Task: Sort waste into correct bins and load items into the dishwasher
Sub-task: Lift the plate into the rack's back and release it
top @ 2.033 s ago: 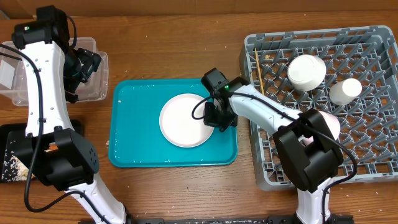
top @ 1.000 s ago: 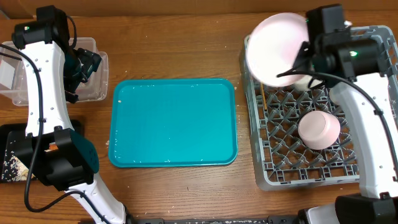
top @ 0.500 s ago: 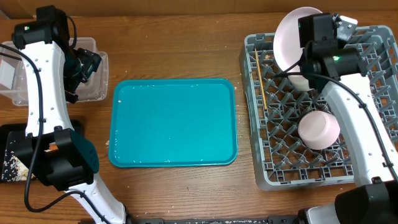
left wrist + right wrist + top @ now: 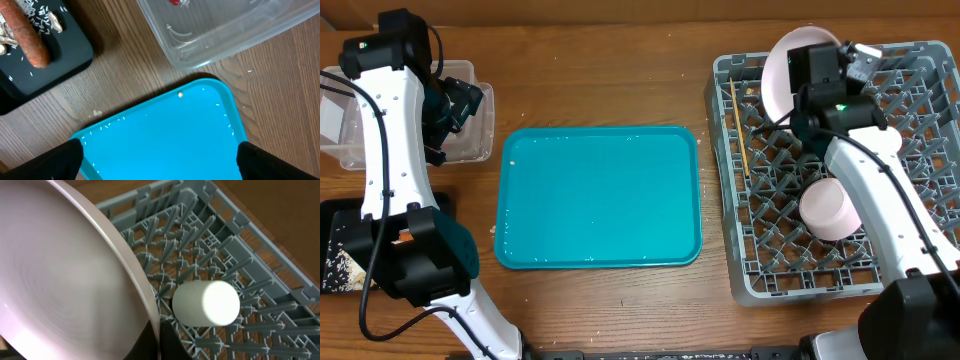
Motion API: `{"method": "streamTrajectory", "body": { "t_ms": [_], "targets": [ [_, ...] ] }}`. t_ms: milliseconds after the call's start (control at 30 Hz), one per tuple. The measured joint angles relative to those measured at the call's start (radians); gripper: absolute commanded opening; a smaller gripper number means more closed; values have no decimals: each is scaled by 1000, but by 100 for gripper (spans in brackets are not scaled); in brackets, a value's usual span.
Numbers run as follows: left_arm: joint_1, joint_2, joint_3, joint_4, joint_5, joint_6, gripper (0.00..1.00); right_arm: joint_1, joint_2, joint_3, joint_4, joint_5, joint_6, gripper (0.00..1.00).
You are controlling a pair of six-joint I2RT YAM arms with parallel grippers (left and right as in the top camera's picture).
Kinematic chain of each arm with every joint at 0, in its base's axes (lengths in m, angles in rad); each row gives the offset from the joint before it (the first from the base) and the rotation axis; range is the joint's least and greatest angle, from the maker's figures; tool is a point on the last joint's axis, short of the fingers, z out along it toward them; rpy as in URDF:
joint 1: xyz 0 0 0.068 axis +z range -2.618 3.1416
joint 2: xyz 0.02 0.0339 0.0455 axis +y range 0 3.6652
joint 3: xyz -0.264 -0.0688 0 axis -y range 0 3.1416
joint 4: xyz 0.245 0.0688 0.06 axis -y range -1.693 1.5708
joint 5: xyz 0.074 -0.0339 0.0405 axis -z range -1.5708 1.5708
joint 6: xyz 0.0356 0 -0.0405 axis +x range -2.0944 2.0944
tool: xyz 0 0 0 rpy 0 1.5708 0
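While gripping tilted plate [image 4: 780,65] in clamped right jaws over rack's [image 4: 770,250] far corner, left jaws spread wide and empty, risk clipping nearby cup [image 4: 206,303] or missing pegs if lowered askew.

Grey dish rack [image 4: 920,200] sits on the bench at the right. The white plate [image 4: 778,68] is tilted on edge over the rack's far-left corner, its rim clamped in the right hand [image 4: 160,345]. Small white cup [image 4: 206,303] sits among the pegs just beside the plate. Pink bowl [image 4: 832,208] rests mid-rack. Chopsticks [image 4: 736,125] lie along the left wall. Black tray [image 4: 65,55] carries the orange stick [image 4: 27,37] and white scraps [image 4: 47,19]. Clear tub [image 4: 210,35] holds a red wrapper [image 4: 175,2].
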Motion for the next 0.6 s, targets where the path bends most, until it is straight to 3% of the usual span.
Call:
{"method": "streamTrajectory", "body": {
  "t_ms": [600],
  "targets": [
    [0,0,0,0,0,0,100,88,26,-13,12,78,6,4]
  ]
}}
